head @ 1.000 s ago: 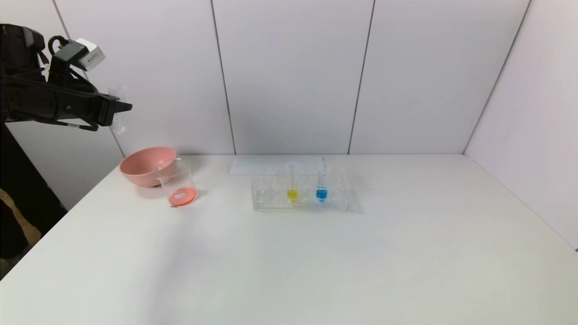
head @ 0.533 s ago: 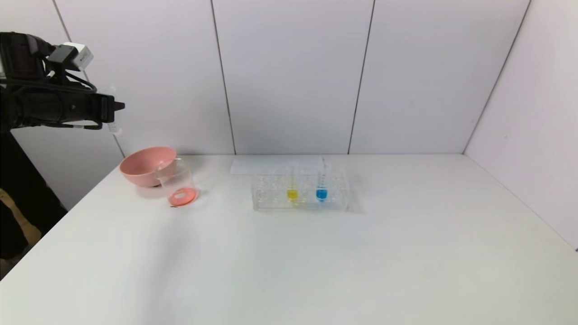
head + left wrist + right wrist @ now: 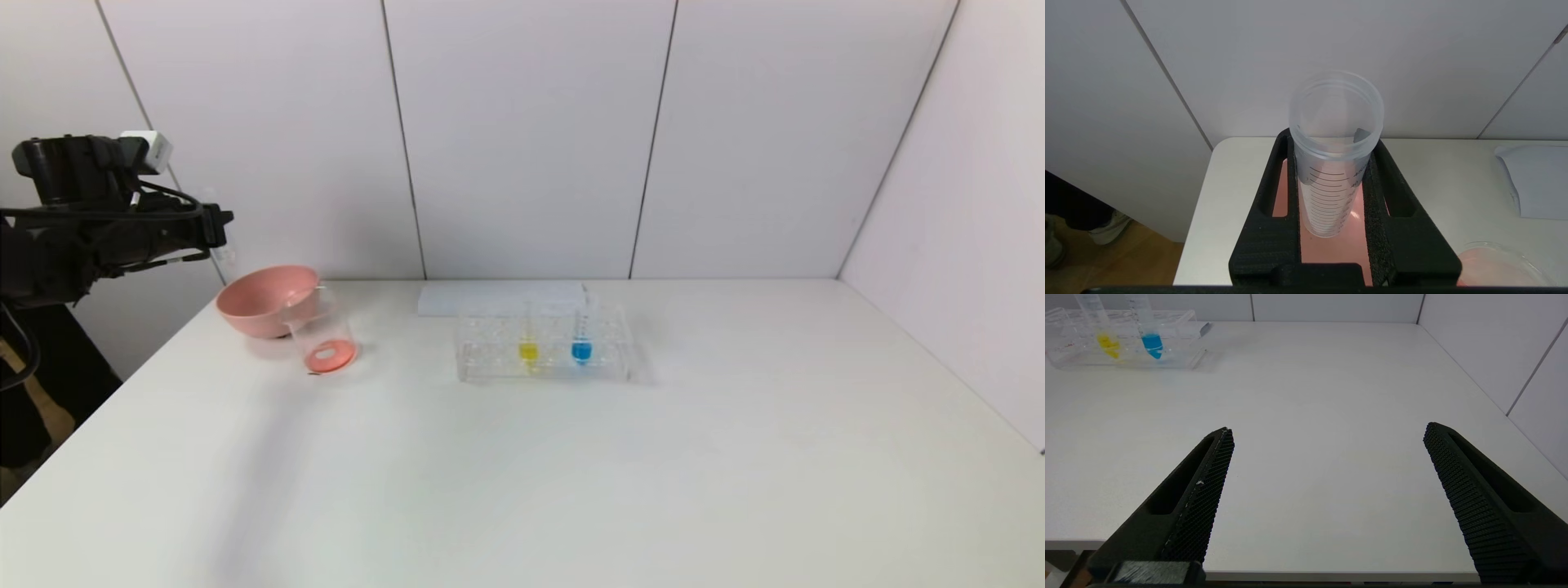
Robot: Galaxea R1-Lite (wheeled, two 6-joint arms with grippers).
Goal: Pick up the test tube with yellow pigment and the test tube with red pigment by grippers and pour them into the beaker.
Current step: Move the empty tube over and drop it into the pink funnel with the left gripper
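Legible marking found only on the clear tube gripped in the left claw: black graduation lines run down its wall, with a partial figure "40" beside them. Remaining digits cannot be read.

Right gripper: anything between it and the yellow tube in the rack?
No. The right wrist view shows only bare table between the open right gripper and the test tube with yellow pigment.
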